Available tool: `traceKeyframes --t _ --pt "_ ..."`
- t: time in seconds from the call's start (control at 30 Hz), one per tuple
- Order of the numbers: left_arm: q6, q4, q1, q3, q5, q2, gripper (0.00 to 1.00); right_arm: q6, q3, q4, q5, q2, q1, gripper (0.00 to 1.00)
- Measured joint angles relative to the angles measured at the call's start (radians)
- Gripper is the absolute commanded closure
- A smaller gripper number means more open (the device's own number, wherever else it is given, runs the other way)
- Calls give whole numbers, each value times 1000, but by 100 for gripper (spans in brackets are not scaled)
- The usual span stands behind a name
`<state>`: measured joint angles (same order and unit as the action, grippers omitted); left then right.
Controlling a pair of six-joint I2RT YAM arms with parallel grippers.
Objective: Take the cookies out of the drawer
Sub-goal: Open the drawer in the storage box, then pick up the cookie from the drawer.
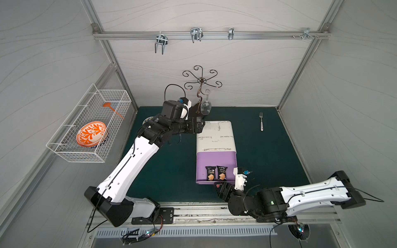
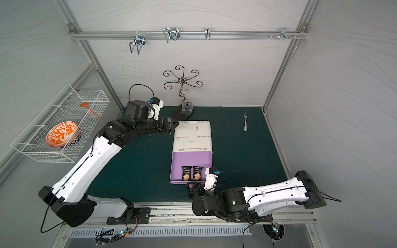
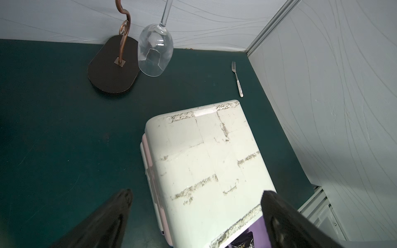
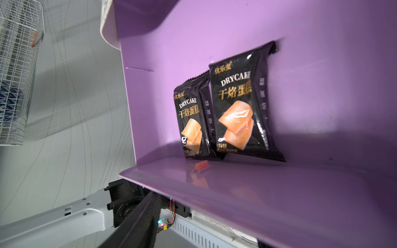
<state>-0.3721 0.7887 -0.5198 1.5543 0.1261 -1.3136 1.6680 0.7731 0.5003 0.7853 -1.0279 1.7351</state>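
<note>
A white-panelled booth on an aluminium frame encloses a table covered by a dark green mat [image 1: 171, 167]. At the mat's near edge the right arm lies folded low. Its forearm comes in from the right side and its wrist bends up, so the right gripper [image 1: 221, 186] sits just outside the front wall of the purple drawer [image 1: 216, 157]. I cannot tell whether its jaws are spread or closed, and no packet is in them. The drawer is already pulled out. The cookies [image 4: 236, 107], two black packets side by side, lie on its floor against that front wall, and none is on the mat. By my reading the opening is done and all the lifting-out is left. The drawer's rear is hidden under the white cabinet [image 1: 217, 135], so more packets may be there. The left arm stretches diagonally from the near-left corner. The left gripper [image 1: 200, 126] is level at the cabinet's far-left corner, spread wide and empty. At the far edge a wine glass [image 1: 206, 106] hangs upturned on a scrolled stand [image 1: 200, 80], and a fork [image 1: 261, 121] lies toward the far-right corner.
</note>
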Motion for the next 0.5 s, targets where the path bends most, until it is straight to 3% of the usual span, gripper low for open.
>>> traceKeyframes --t 0.23,0.5 --pt "-84 37 -6 -192 -17 169 0 -20 0 20 0 58 -16 29" --pt "-238 122 -39 -493 24 517 0 -78 14 60 -19 68 -26 28"
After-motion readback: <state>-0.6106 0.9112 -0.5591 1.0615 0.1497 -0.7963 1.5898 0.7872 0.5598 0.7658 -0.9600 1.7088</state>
